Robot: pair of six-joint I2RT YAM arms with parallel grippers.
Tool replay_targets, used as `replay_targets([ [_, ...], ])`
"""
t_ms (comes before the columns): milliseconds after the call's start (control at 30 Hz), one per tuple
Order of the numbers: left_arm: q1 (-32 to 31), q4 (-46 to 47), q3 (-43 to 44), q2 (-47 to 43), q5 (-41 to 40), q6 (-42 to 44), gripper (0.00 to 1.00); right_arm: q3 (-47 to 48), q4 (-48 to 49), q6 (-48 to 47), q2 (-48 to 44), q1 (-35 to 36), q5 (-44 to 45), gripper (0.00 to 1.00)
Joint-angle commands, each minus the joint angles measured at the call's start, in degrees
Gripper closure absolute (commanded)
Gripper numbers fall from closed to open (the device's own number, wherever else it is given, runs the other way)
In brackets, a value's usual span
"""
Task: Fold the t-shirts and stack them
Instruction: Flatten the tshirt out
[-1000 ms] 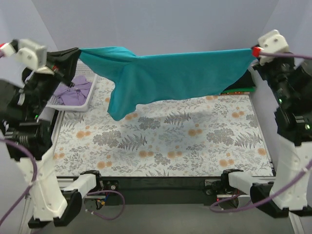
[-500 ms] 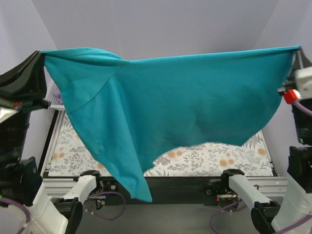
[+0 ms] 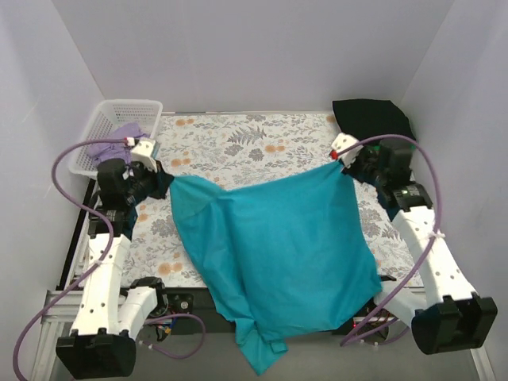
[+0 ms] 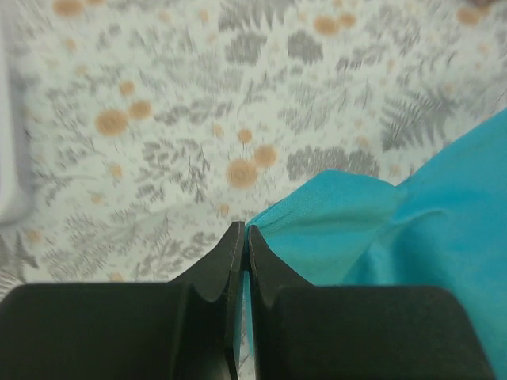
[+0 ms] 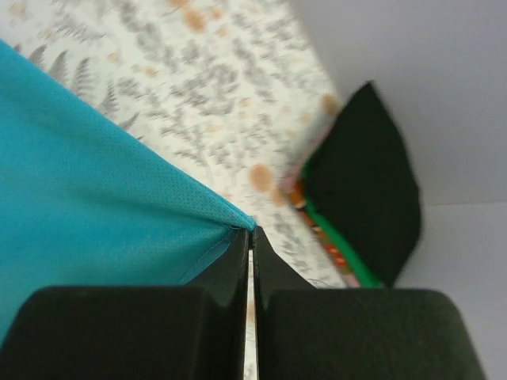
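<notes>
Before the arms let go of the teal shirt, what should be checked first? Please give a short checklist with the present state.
1. Left gripper shut on a teal t-shirt corner: ok.
2. Right gripper shut on the other corner: ok.
3. Shirt wholly on the floral table cloth: not ok, its near end hangs past the edge.
4. Shirt apart from the black t-shirt: ok.
5. Cloth flat at the left corner: not ok, bunched.

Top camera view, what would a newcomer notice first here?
The big teal t-shirt spread over the middle of the floral cloth, its lower end spilling over the near edge. The left claw and right claw each pinch a top corner. A black shirt sits at the far right corner.
</notes>
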Motion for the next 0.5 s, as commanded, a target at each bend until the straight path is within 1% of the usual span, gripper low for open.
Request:
replay_targets([
  [0, 0.12, 9.58, -8.82, 1.36, -0.41, 4.05, 1.00, -6.43, 11.39, -3.64, 3.55, 3.85, -0.11, 0.99],
  [33, 0.12, 11.25, -9.88, 3.48, -2.42, 4.40, 1.00, -8.10, 13.24, -4.08, 5.22, 4.38, 0.59, 0.99],
  [67, 0.12, 13.79, -10.67, 5.68, -3.23, 4.06, 1.00, -9.24, 15.61, -4.26, 9.07, 5.08, 2.51, 0.99],
  [100, 0.12, 14.85, -10.33, 10.14, -3.41, 4.05, 1.00, -9.86, 18.16, -4.26, 11.37, 5.17, 3.22, 0.99],
  [133, 0.12, 15.30, -9.72, 12.44, -3.32, 4.05, 1.00, -9.44, 18.97, -4.26, 15.92, 5.17, 3.84, 0.99],
  [167, 0.12, 16.26, -8.93, 14.56, -3.58, 3.79, 1.00, -8.65, 19.32, -4.00, 18.22, 5.26, 5.15, 0.99],
  [200, 0.12, 16.62, -7.36, 18.49, -3.59, 3.70, 1.00, -6.12, 19.50, -3.47, 20.42, 5.26, 5.95, 0.99],
  [233, 0.12, 17.15, -6.47, 20.27, -4.02, 3.35, 1.00, -4.96, 19.68, -3.21, 24.10, 5.26, 6.57, 0.99],
  [267, 0.12, 18.54, -5.59, 21.94, -4.63, 3.09, 1.00, -3.47, 19.85, -2.77, 25.70, 5.26, 7.35, 0.99],
  [333, 0.03, 19.17, -1.73, 27.48, -4.90, 2.83, 1.00, 0.66, 19.94, -1.80, 30.00, 5.17, 7.98, 0.99],
  [367, -0.06, 19.87, 0.20, 29.59, -6.82, 2.56, 1.00, 1.89, 21.86, -1.45, 31.42, 5.17, 9.11, 0.99],
  [400, -0.41, 19.88, 4.39, 35.09, -8.58, 2.91, 1.00, 3.04, 22.57, -1.27, 33.00, 5.17, 10.16, 0.99],
  [433, -1.37, 19.53, 7.13, 38.19, -10.34, 3.35, 1.00, 5.75, 23.19, -1.45, 36.32, 5.17, 11.31, 0.99],
  [467, -1.47, 19.26, 9.25, 41.18, -12.01, 3.70, 1.00, 6.99, 24.76, -1.36, 38.01, 5.17, 14.80, 0.99],
])
